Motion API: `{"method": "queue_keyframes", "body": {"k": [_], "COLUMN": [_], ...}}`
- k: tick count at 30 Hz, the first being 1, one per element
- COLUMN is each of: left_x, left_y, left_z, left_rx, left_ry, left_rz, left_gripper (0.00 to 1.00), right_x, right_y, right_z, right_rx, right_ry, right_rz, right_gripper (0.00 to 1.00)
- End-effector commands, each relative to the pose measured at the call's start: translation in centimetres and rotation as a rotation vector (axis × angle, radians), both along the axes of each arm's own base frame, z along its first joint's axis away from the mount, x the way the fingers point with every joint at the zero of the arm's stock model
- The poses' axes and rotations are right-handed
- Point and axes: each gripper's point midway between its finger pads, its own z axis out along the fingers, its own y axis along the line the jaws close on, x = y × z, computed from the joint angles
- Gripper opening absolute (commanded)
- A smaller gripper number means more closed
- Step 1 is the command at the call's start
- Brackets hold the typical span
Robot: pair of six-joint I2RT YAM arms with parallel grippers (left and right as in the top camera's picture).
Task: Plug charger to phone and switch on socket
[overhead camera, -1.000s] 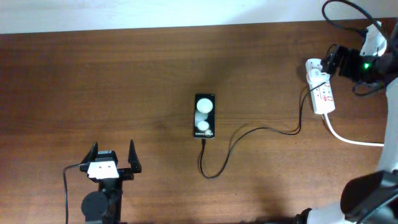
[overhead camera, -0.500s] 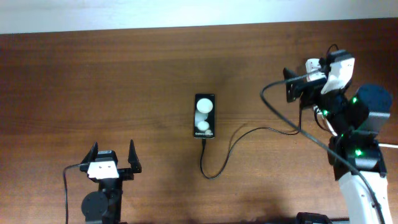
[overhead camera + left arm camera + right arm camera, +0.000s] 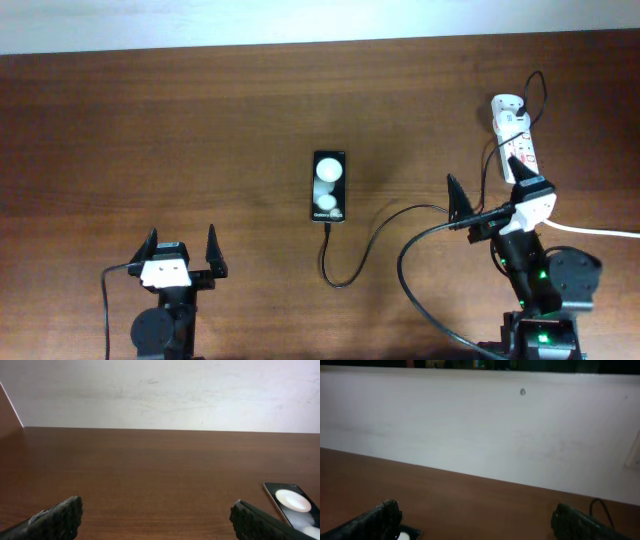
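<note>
The black phone [image 3: 330, 186] lies flat at the table's middle, its lettered end towards me. The thin black charger [image 3: 400, 211] meets the phone's near end, loops forward, then runs right to the white adapter on the socket [image 3: 516, 140] at the back right. My right gripper [image 3: 487, 187] is open and empty, in front of and left of the socket, over the cable. My left gripper [image 3: 181, 246] is open and empty at the front left. The phone also shows in the left wrist view [image 3: 295, 506], right of the open jaws [image 3: 160, 522]. In the right wrist view, the jaws [image 3: 480, 522] are open.
The socket's thick white cord [image 3: 590, 231] runs off to the right. My right arm's own black cable [image 3: 425, 295] loops over the table at the front right. A white wall [image 3: 160, 390] stands behind the table's far edge.
My right arm has swung back from the socket at the back right to the front right, its gripper now facing the far wall. The left arm, phone and charger have not moved.
</note>
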Motion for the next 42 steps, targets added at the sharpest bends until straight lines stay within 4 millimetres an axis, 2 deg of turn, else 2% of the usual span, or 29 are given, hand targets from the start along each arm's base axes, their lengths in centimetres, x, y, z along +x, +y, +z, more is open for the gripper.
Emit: {"method": "queue_keyframes", "body": {"k": [1,7,10,12,16,22,24,25,36,42], "left_x": [0.0,0.0,0.0,0.0,0.0,0.0,0.0,0.0,0.0,0.0], "left_y": [0.2,0.2,0.2,0.2,0.2,0.2,0.2,0.2,0.2,0.2], "left_z": [-0.1,-0.1,-0.1,-0.1,-0.1,-0.1,-0.1,-0.1,-0.1,-0.1], "left_rx": [0.015,0.015,0.015,0.015,0.015,0.015,0.015,0.015,0.015,0.015], "left_ry": [0.004,0.004,0.004,0.004,0.004,0.004,0.004,0.004,0.004,0.004], "left_rz": [0.005,0.005,0.005,0.005,0.005,0.005,0.005,0.005,0.005,0.005], "left_gripper": [0.99,0.99,0.99,0.99,0.99,0.99,0.99,0.99,0.99,0.99], "right_x": [-0.9,-3.1,-3.4,-3.6,-3.9,-3.6,-3.6,-3.6,-3.6,-3.6], "right_y": [0.1,0.0,0.0,-0.1,-0.8,-2.2,-3.6,-3.6,-4.1,-2.6], "right_z": [-1.9,-5.3,-7.0,-7.5,-7.2,-9.0,-11.5,-12.0,-12.0,-12.0], "right_rx": [0.005,0.002,0.002,0.004,0.014,0.105,0.196,0.196,0.196,0.04], "right_ry": [0.004,-0.054,-0.056,-0.052,-0.07,0.016,0.127,0.147,0.142,0.133], "right_rz": [-0.005,-0.028,-0.027,-0.036,-0.1,-0.205,-0.287,-0.291,-0.319,-0.232], "right_gripper": [0.99,0.99,0.99,0.99,0.99,0.99,0.99,0.99,0.99,0.99]}}
